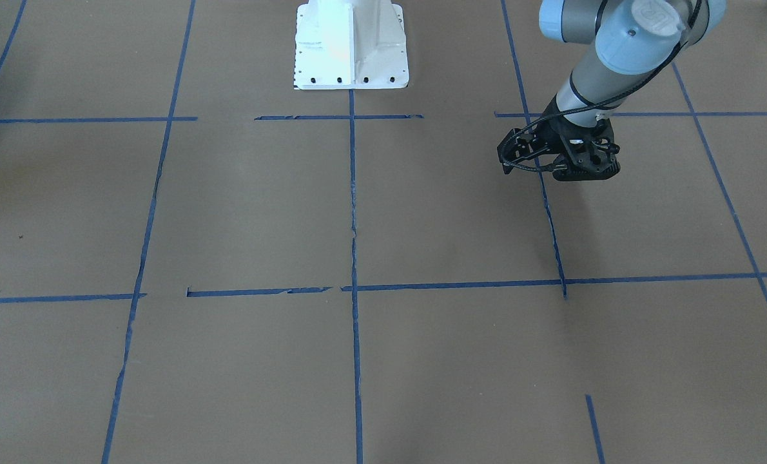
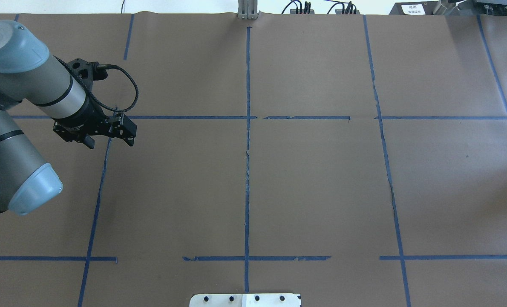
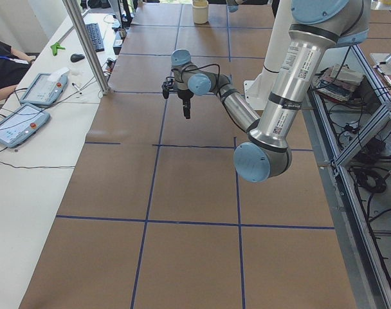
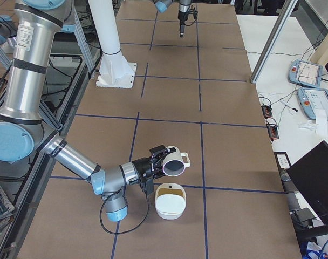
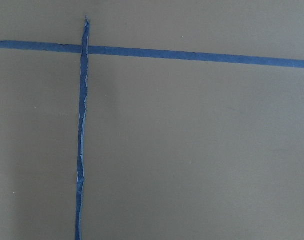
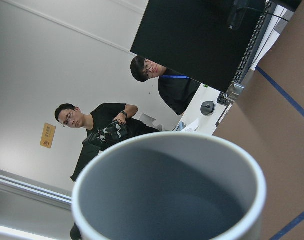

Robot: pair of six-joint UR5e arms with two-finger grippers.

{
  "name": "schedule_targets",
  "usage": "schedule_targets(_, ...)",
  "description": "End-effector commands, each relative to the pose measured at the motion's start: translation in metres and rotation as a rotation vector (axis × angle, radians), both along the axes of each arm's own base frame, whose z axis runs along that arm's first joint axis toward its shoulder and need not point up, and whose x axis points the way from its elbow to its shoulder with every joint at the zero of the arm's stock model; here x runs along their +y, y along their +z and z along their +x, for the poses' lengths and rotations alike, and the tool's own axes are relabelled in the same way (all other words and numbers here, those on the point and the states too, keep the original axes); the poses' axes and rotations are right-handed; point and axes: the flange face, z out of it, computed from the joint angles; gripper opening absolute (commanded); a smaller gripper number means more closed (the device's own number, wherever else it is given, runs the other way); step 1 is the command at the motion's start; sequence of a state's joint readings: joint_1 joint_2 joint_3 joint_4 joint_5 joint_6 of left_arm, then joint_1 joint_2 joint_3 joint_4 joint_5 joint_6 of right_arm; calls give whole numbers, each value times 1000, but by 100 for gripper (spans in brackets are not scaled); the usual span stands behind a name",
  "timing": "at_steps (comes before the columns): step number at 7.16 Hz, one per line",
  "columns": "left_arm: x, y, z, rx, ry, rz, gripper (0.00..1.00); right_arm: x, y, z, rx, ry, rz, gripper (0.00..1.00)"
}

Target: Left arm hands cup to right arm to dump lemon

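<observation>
Far L of overhead view: left arm slanting in over brown tabletop. Left pincer pointed down, prongs well apart, nothing btwn them, hanging over a crossing of blue tape lines.

Centre, at robot's edge: white base plate w/ bolt holes.

Further R, in right-side view only: right arm low over tabletop, right pincer up against cup. Clamped on cup, can't tell how far open. Cup tipped on its side, mouth toward table's R end, handle on the operators' side, grey inside filling right wrist view.

Just beside it, nearer that end: white container on tabletop, w/ yellowish band inside far wall, too small to make out.

Beyond cup's rim in wrist view: black monitor, mouse, two people in dark tops.
</observation>
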State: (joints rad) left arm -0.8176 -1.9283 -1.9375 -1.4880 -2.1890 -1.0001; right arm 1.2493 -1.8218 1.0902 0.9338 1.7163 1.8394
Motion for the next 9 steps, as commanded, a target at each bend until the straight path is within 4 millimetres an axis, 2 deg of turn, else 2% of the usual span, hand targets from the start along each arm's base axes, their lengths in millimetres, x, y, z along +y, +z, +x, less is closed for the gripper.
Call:
schedule_targets(1, 0, 1, 0, -1, 0, -1, 100, -4, 2, -6, 304, 19, 108, 11)
schedule_targets(3, 0, 2, 0, -2, 0, -2, 100, -14, -2, -11, 530, 2, 188, 7)
schedule_targets(5, 0, 1, 0, -1, 1, 0, 100, -31, -10, -12, 783, -48, 295, 3)
schedule_targets(6, 0, 1, 0, -1, 0, -1, 100, -46, -19, -12, 928, -75, 371, 3)
schedule_targets(7, 0, 2, 0, -2, 0, -2, 100, -59, -32, -11, 1043, -79, 440, 3)
schedule_targets(8, -1, 3, 1, -3, 1, -2, 100, -72, -52, -19, 1070, -164, 481, 6)
schedule_targets(9, 0, 4, 1, -5, 3, -1, 100, -97, -84, -22, 1073, -187, 490, 6)
